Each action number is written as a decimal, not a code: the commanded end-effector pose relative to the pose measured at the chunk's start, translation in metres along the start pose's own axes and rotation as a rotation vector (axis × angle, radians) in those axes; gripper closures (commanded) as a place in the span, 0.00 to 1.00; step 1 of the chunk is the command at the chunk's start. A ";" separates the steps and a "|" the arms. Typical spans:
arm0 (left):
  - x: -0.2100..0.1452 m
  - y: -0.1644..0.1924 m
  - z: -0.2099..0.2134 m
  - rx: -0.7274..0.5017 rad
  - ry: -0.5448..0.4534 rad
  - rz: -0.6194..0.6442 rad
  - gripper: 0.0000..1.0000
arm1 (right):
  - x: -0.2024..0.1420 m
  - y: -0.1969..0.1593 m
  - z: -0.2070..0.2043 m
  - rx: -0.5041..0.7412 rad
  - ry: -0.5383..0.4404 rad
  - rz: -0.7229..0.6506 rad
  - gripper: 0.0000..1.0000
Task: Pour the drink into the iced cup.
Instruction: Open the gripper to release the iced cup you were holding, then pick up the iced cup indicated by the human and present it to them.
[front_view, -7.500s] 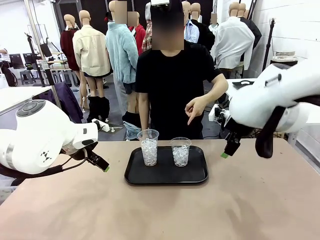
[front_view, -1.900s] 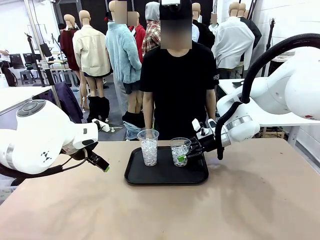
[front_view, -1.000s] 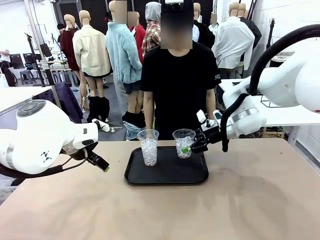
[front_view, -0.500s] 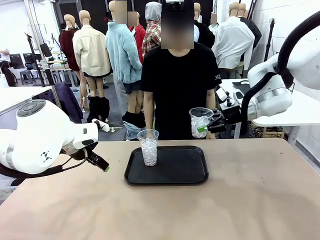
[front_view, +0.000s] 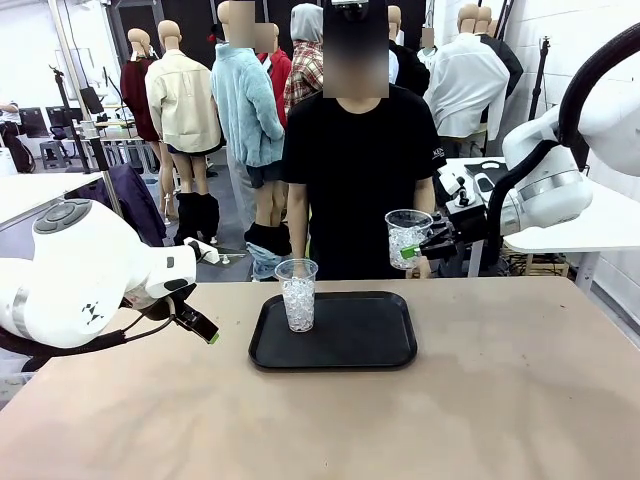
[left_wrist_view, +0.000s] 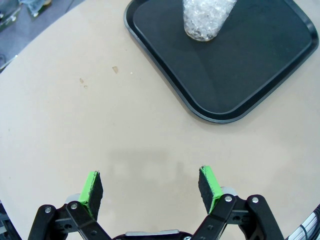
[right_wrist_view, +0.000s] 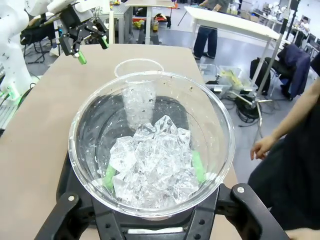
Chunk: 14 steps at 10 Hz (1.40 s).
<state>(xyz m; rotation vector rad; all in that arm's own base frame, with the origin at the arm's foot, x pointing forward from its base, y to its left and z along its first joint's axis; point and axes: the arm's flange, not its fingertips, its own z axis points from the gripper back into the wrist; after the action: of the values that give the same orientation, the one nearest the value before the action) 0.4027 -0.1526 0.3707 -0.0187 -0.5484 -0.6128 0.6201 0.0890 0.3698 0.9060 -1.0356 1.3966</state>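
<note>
My right gripper (front_view: 413, 262) is shut on a clear plastic cup of ice (front_view: 407, 237), held upright in the air past the right end of the black tray (front_view: 340, 350). In the right wrist view the held cup (right_wrist_view: 150, 145) rises between my green pads (right_wrist_view: 198, 167). A second cup of ice (front_view: 297, 294) stands on the tray's left half, and it shows with the tray (left_wrist_view: 235, 75) near the top of the left wrist view as a cup (left_wrist_view: 204, 19). My left gripper (front_view: 204, 329) hovers open and empty (left_wrist_view: 150, 184) over the table left of the tray. The drink is out of view.
A person in a black shirt (front_view: 352, 170) stands at the far side behind the tray, one hand (right_wrist_view: 261, 148) hanging near the table edge. Bare tan tabletop (front_view: 320, 420) stretches in front of the tray and to both sides.
My right gripper has lifted the iced cup off the tray and carried it up and to the right. The left arm has not moved.
</note>
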 end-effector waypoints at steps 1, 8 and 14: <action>-0.001 0.002 0.001 0.000 -0.001 0.004 0.00 | 0.002 0.003 -0.001 0.003 -0.001 0.010 0.38; -0.001 0.002 0.001 0.000 -0.001 0.004 0.00 | 0.002 0.003 -0.001 0.003 -0.001 0.010 0.38; -0.001 0.002 0.001 0.000 -0.001 0.004 0.00 | 0.002 0.003 -0.001 0.003 -0.001 0.010 0.38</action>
<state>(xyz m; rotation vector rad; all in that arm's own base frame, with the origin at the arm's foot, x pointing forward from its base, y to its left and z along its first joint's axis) 0.4027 -0.1526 0.3707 -0.0187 -0.5484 -0.6128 0.6194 0.0911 0.3730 0.9084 -1.0391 1.4034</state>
